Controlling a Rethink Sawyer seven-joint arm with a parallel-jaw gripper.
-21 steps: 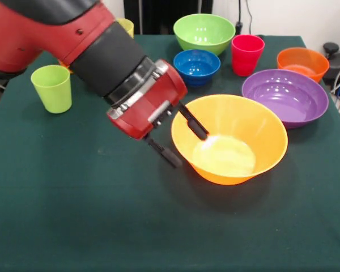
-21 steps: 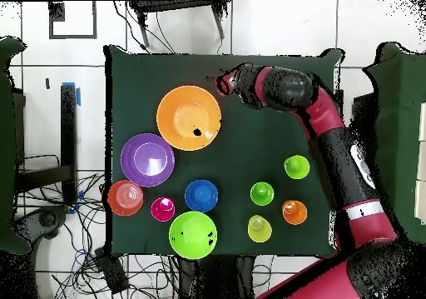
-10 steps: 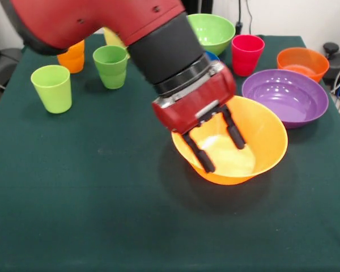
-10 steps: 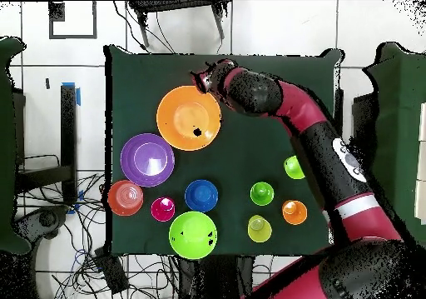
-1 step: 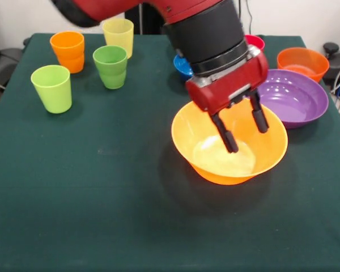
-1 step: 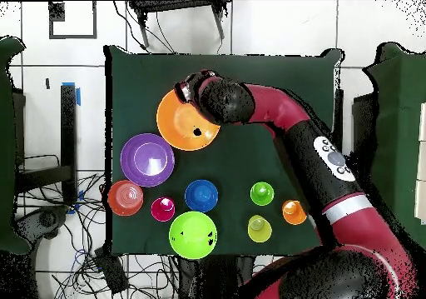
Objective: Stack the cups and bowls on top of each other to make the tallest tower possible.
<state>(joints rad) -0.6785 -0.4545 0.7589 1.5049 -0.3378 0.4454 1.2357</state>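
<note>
Two black fingers (image 5: pixel 229 139) of the red-bodied gripper (image 5: pixel 241 129) hang spread apart with nothing between them, pointing down into the very large glossy orange-yellow plastic bowl (image 5: pixel 229 139), which sits upright on the dark green cloth-covered table (image 5: pixel 90 209) with no other piece stacked in it. Just beside that bowl, on the picture's right in the front view, lies the large purple plastic bowl (image 5: pixel 294 97), and beyond it the small red-orange bowl (image 5: pixel 302 61). Behind the black and red arm (image 5: pixel 207 28) a small blue bowl (image 5: pixel 181 65) and a red-pink cup (image 5: pixel 255 41) show only in part; the overhead view also shows the large light green bowl (image 6: pixel 193 233) near the table's edge. Well apart, on the other side of the cloth, stand four smooth plastic cups: lime green (image 5: pixel 51 88), green (image 5: pixel 110 66), orange (image 5: pixel 67 51) and pale yellow (image 5: pixel 118 35), all upright and separate. Round the table the overhead view shows a pale tiled floor (image 6: pixel 274 25) and loose dark cables (image 6: pixel 125 271).
</note>
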